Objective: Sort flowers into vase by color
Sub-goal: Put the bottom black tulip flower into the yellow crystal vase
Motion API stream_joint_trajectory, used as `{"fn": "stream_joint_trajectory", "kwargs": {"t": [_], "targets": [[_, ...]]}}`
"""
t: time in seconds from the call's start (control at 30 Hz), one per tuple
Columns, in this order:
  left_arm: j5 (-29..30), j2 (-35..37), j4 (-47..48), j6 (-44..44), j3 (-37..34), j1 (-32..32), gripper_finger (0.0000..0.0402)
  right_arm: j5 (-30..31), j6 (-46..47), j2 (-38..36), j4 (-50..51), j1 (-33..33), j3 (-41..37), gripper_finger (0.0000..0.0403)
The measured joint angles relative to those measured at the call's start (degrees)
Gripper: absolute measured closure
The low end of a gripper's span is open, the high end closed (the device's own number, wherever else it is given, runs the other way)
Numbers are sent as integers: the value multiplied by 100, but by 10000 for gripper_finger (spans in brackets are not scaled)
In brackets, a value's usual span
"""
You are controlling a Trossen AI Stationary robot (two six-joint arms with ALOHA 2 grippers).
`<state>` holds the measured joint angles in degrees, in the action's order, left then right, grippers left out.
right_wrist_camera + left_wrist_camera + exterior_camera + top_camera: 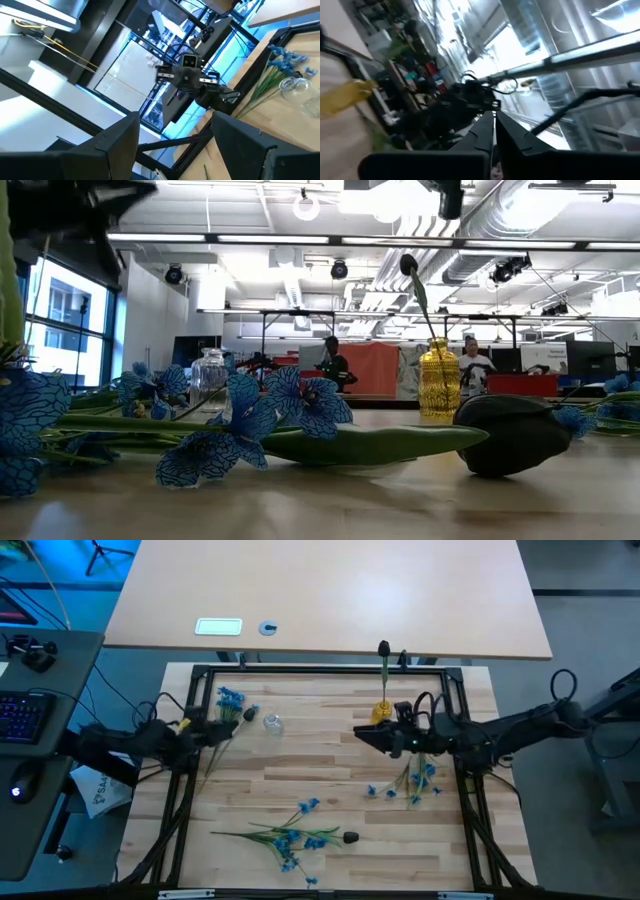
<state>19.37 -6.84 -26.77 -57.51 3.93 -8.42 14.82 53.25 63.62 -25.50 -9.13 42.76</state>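
Note:
A blue-blossomed sprig (230,697) sits at the table's far left, with my left gripper (226,729) shut and empty above it. The right wrist view shows this sprig (284,57) too. A clear glass vase (272,723) stands just right of it. The yellow vase (382,712) holds one dark bud (383,647) upright on its stem. My right gripper (360,732) hovers open just near-side of the yellow vase, its fingers partly spread. More blue sprigs (292,836) and a dark bud (350,837) lie on the near part of the table. Another blue bunch (415,780) lies under the right arm. My left gripper (494,125) is shut on nothing, in the air above the blue sprig. The fingers come level from the table's left and hover well above the stem. The blossoms point to the far side and the stem's free end (208,764) to the near side. The sprig lies on the table.
A black frame (320,670) borders the wooden table on the far, left and right sides. In the low view the near blue sprigs (240,430) and dark bud (515,435) fill the foreground. Bare wood lies between the two vases (320,755). People show in the room beyond.

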Motion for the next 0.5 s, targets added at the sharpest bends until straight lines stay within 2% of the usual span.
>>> {"fn": "stream_joint_trajectory", "kwargs": {"t": [0.13,0.2,0.27,0.37,0.5], "targets": [[-47,-868,26,980,878,-147,367,-116,-299,221,319,0,379,160],[-311,-1467,281,1485,1442,-202,350,-177,-462,255,572,0,571,160],[-737,-2148,949,1895,2060,-262,331,-263,-658,254,851,0,762,160],[-1339,-3259,2424,2617,3002,-345,302,-557,-987,158,1294,1,1098,160],[-1466,-4597,3957,3705,3960,-379,269,-833,-1315,-10,2255,-23,1709,160]]}}
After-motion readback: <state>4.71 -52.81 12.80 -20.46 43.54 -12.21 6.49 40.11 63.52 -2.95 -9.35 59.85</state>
